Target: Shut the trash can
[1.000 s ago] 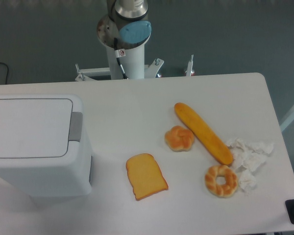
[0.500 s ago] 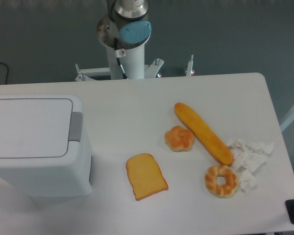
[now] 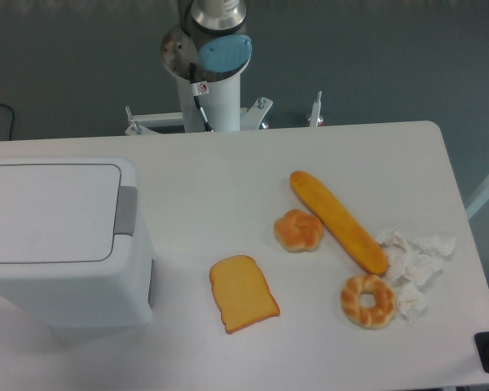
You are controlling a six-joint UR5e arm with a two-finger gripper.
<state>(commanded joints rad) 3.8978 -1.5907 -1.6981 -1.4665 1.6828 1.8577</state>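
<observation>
White table [image 3: 228,171], grey floor [image 3: 65,65] beyond

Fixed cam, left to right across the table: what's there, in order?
Trash can, lid down → bread slice → round bun → baguette → crumpled paper. The bagel sits under the baguette's right end, so it's left out.
</observation>
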